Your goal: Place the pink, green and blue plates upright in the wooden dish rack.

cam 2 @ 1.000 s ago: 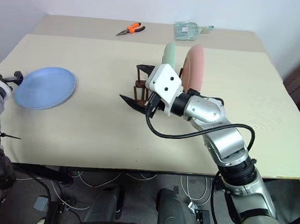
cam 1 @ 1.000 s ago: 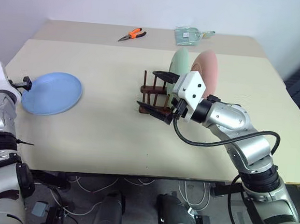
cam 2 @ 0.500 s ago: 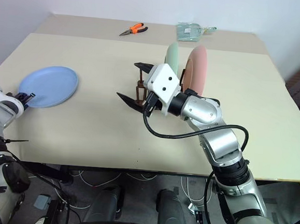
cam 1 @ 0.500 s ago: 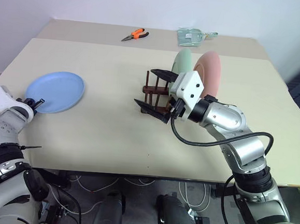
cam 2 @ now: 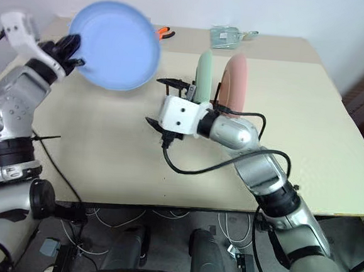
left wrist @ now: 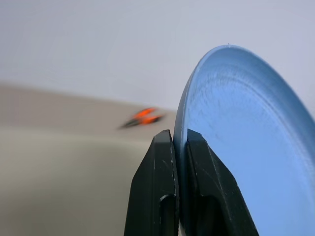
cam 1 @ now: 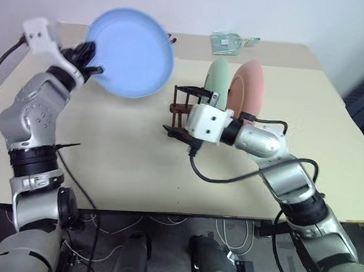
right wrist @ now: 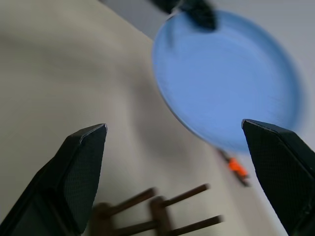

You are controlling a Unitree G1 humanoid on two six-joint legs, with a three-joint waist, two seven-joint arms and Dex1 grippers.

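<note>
Blue plate (cam 1: 132, 52) now off the table (cam 1: 105, 149)

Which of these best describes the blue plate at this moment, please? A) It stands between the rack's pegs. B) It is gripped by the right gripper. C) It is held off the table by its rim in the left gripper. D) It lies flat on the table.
C: the left gripper is shut on the rim of the blue plate, which hangs clear above the table, short of the wooden dish rack.
</note>
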